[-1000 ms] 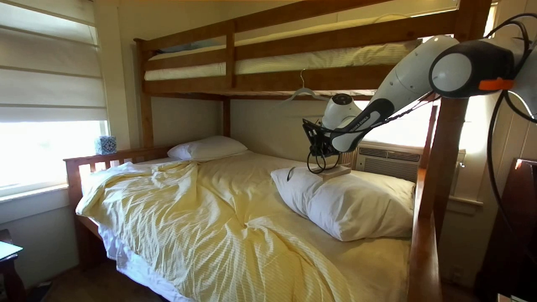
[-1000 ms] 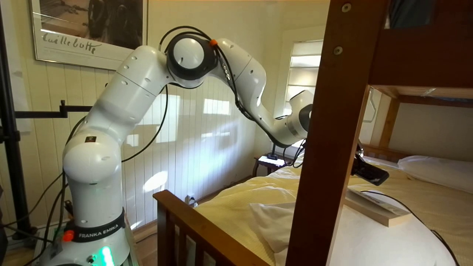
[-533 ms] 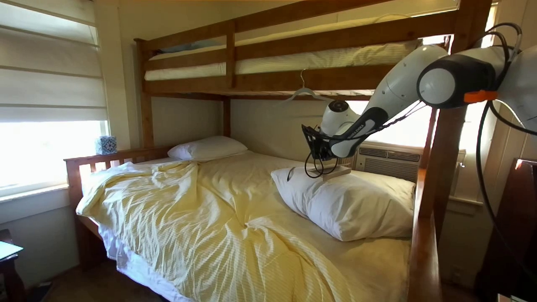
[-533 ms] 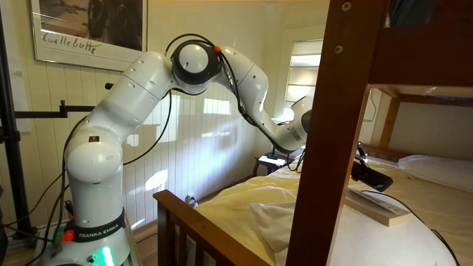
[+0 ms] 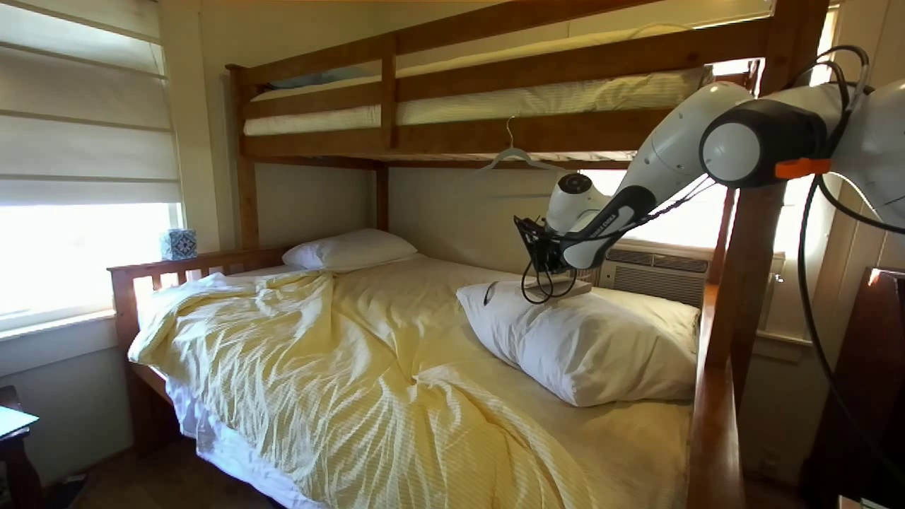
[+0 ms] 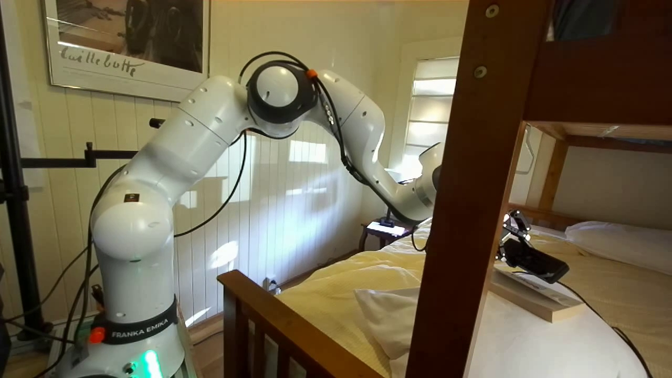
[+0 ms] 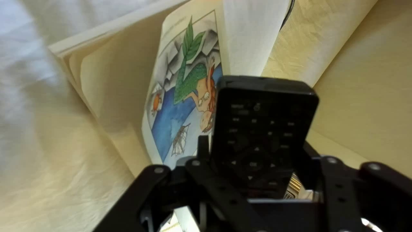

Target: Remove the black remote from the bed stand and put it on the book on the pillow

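Note:
My gripper [image 7: 256,153] is shut on the black remote [image 7: 262,119], with a finger at each long side. In an exterior view the remote [image 6: 538,261] is tilted, a little above the book [image 6: 564,310]. In the wrist view the book [image 7: 190,96] lies partly behind the remote, with a mermaid picture showing. The book [image 5: 578,288] rests on the large plump white pillow [image 5: 608,353]. In an exterior view the bed post hides part of my gripper [image 6: 512,236]. My gripper [image 5: 541,247] appears dark and small above the pillow in an exterior view.
A wooden bunk bed post [image 6: 462,210] and rail [image 5: 714,424] stand by the arm; the upper bunk [image 5: 495,134] is overhead with a hanger [image 5: 512,154]. A smaller white pillow [image 5: 350,251] lies at the far end. The bed stand [image 6: 386,229] stands beyond the bed.
The arm has come down. The remote, still held, has moved lower and closer over the book, shifting right in an exterior view. The book and pillow look unmoved.

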Available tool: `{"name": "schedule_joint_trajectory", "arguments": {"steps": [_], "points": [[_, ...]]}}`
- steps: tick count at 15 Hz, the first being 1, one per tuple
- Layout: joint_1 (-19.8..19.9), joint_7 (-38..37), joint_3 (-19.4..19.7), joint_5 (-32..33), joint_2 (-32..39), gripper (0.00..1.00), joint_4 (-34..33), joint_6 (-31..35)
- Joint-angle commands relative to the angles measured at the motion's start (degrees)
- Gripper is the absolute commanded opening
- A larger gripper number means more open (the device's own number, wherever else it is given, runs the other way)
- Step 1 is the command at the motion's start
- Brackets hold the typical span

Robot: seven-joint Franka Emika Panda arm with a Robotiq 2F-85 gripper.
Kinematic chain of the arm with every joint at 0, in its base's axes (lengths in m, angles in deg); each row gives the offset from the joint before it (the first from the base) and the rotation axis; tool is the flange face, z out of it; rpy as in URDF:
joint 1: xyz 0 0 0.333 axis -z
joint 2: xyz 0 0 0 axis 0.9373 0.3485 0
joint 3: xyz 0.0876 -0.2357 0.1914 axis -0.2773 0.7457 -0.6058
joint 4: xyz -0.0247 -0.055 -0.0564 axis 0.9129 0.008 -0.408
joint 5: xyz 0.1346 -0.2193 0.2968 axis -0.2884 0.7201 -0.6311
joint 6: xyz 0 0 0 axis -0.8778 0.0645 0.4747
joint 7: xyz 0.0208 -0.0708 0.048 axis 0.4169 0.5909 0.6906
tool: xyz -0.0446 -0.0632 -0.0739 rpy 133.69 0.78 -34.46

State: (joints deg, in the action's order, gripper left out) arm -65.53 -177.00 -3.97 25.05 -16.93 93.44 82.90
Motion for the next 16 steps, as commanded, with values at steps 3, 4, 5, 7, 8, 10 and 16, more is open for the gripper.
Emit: {"name": "schedule_joint_trajectory", "arguments": {"steps": [3, 4, 5, 7, 8, 10, 16], "points": [[3.13, 5.80, -2.55, -0.49, -0.19, 0.37, 0.04, 0.47], [3.64, 6.83, -3.08, -0.52, -0.34, 0.37, 0.33, 0.54], [4.07, 7.56, -3.45, -0.54, -0.37, 0.37, 0.54, 0.48], [5.15, 9.15, -4.55, -0.89, -0.56, 0.37, 1.07, 0.15], [5.53, 9.57, -4.87, -0.87, -0.59, 0.37, 1.32, 0.11], [6.31, 10.30, -5.60, -1.08, -0.76, 0.37, 1.91, -0.08], [7.46, 10.27, -6.48, -1.08, -0.88, 0.37, 2.65, -0.45]]}}
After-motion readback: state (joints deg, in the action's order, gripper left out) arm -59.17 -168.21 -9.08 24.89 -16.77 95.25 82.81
